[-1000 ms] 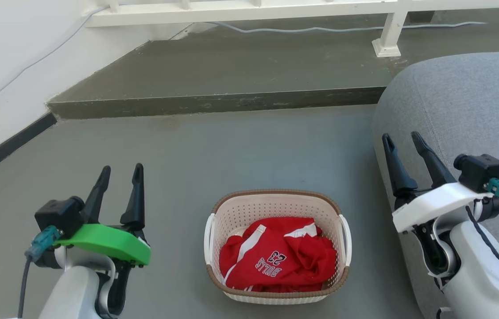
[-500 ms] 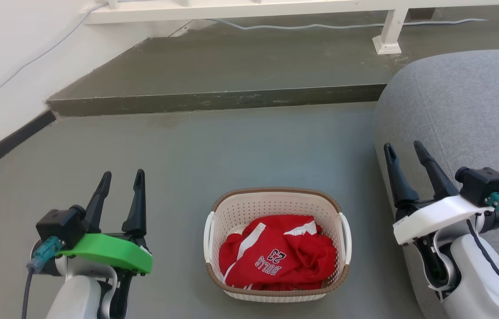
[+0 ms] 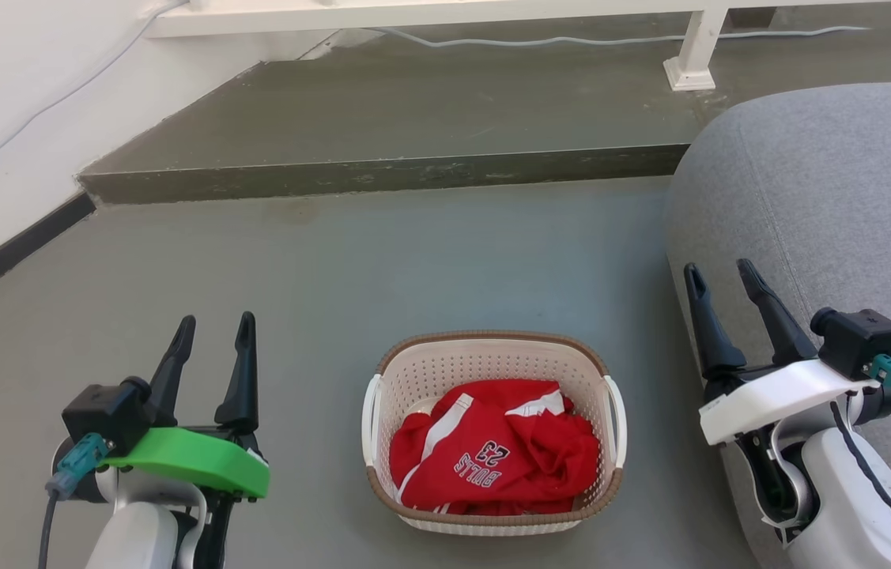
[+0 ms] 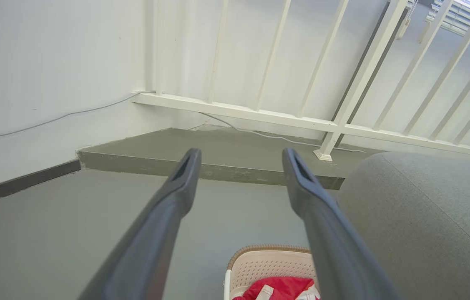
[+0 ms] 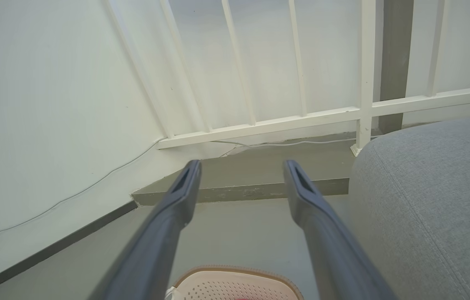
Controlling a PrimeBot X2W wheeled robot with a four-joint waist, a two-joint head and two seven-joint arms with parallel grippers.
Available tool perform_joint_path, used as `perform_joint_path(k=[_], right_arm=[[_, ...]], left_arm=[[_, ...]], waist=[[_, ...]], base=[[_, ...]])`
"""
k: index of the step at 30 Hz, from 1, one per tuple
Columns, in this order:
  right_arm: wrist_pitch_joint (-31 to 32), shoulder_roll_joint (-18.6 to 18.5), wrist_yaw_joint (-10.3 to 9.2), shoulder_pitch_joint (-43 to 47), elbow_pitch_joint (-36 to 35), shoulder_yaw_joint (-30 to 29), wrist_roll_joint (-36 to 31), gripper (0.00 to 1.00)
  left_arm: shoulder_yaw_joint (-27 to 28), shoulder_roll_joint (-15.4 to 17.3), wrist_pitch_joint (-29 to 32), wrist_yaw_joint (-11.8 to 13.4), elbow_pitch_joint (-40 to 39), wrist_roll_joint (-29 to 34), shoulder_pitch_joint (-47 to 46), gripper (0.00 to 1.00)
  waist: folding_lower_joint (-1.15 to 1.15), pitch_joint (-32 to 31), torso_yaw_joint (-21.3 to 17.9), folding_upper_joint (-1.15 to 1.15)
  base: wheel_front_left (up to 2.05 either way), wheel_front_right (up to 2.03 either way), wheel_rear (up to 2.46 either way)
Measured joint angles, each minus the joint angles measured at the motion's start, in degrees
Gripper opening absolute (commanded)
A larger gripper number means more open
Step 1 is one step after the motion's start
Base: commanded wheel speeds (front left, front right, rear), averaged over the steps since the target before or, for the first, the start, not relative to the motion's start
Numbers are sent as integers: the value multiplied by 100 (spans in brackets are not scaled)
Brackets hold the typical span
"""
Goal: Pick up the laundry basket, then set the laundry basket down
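The laundry basket point(image 3: 421, 371), cream with perforated walls, a brown rim and white side handles, stands on the grey floor at the lower middle of the head view. A crumpled red jersey point(image 3: 492, 466) lies inside it. My left gripper point(image 3: 213, 322) hovers open to the basket's left, apart from it. My right gripper point(image 3: 722, 270) hovers open to its right, in front of the sofa. The basket's far rim point(image 4: 268, 250) shows between the left fingers in the left wrist view, and the basket point(image 5: 235, 283) sits at the bottom of the right wrist view.
A grey sofa point(image 3: 832, 182) fills the right side, close to my right arm. A raised grey step point(image 3: 382, 170) crosses the floor ahead, with a white railing point(image 4: 343, 125) and a cable behind it. A white wall point(image 3: 10, 103) with a dark skirting runs along the left.
The whole head view has shifted slightly, so the step and sofa sit a little higher in the picture. Both grippers appear slightly lower in view; the basket stays on the floor.
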Motion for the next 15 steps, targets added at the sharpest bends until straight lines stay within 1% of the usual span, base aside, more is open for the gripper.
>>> perform_joint_path(k=[3,4,9,15], right_arm=[[0,16,3,2,-19,-33,-34,100],[1,26,-1,4,21,-32,-27,0],[15,114,-2,243,226,-11,11,0],[85,163,-1,243,224,-101,331,0]], left_arm=[[10,-11,0,-7,-3,0,24,100],[-5,-15,4,-4,41,-8,26,0],[-51,-65,27,-4,248,-58,181,0],[18,-91,140,-4,249,-338,185,0]], waist=[[0,4,-5,0],[0,4,-5,0],[0,4,-6,0],[0,-24,-13,0]], base=[[0,0,0],[0,0,0],[0,0,0],[0,0,0]])
